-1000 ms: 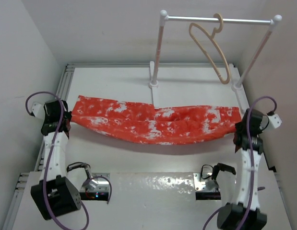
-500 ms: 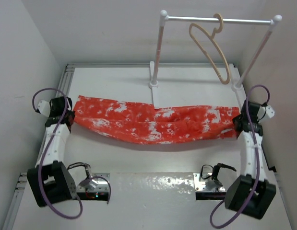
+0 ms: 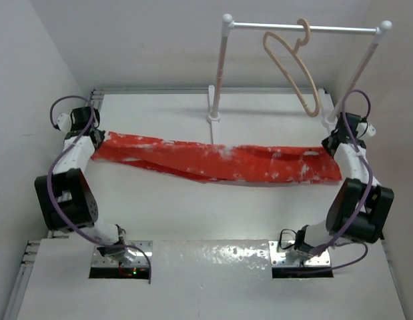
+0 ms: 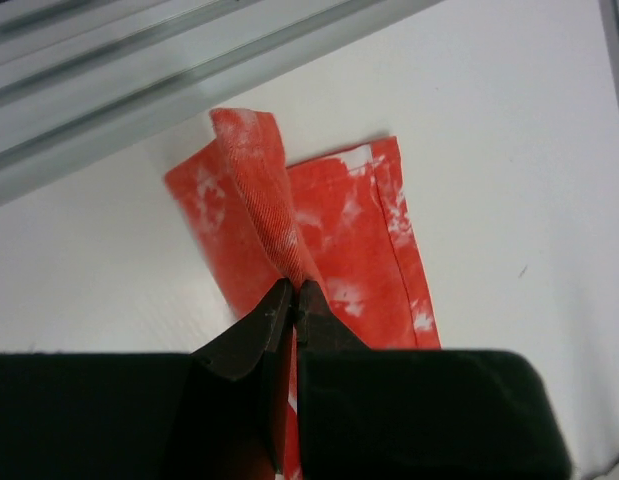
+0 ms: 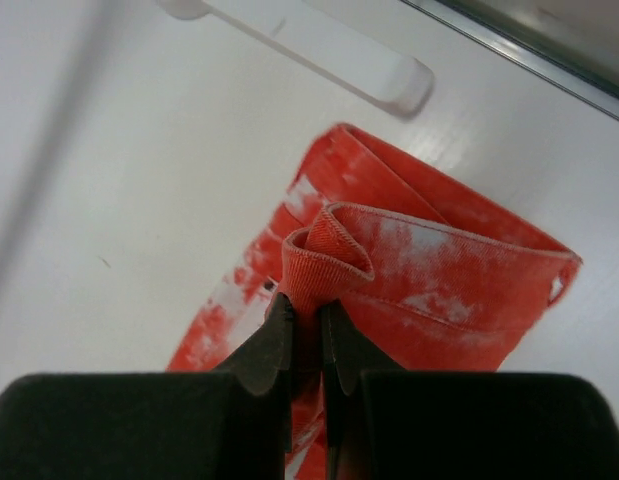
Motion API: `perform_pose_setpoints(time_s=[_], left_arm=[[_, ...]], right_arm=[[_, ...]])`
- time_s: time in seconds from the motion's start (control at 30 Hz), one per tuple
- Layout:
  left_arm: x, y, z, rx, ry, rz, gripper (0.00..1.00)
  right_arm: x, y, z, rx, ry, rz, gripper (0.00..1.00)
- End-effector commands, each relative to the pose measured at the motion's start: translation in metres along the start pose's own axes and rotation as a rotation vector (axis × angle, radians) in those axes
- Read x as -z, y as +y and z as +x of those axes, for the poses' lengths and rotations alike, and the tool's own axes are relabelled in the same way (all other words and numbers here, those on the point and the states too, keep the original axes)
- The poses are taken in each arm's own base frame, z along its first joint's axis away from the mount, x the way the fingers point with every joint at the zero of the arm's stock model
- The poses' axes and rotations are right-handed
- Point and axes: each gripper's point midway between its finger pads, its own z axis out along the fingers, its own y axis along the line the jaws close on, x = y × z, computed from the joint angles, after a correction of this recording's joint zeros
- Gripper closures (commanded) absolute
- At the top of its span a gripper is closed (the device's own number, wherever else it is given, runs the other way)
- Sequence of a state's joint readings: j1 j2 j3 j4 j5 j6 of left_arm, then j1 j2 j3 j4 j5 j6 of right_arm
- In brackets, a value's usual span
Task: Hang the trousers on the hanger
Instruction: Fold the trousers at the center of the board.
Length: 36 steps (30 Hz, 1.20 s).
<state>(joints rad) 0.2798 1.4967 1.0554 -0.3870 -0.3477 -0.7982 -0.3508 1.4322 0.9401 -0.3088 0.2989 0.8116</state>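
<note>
Left claw (image 4: 292, 292), right claw (image 5: 307, 305) — stretched far apart — pinch trousers (image 3: 219, 163).

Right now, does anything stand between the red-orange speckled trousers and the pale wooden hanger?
Nothing lies between the red-orange speckled trousers and the pale wooden hanger. The white metal rail's left post rises just behind the cloth's middle, left of the hanger.
</note>
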Motion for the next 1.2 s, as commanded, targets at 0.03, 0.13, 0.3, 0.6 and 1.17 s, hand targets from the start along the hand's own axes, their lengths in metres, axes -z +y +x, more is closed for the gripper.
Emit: perform_pose_setpoints(time_s=[0.03,0.13,0.3,0.6,1.17], left_arm=[[-0.029,-0.026,-0.015,-0.043,-0.032,0.009,1.00],[-0.045,-0.034,-0.005,-0.084,0.019,0.010,0.95],[-0.060,-0.048,0.001,-0.147,0.052,0.020,0.57],[0.017,-0.104,-0.045,-0.120,-0.102,0.272,0.40],[-0.021,0.037,0.048,0.044,0.181,0.114,0.53]], right_arm=[[-0.022,0.037,-0.041,-0.026,-0.083,-0.052,0.96],[-0.037,0.049,-0.047,-0.020,-0.076,-0.058,0.88],[-0.057,0.056,-0.042,-0.003,-0.037,-0.044,0.71],[-0.009,0.081,-0.060,-0.044,-0.118,-0.223,0.26],[0.130,0.072,0.131,0.208,0.191,-0.797,1.00]])
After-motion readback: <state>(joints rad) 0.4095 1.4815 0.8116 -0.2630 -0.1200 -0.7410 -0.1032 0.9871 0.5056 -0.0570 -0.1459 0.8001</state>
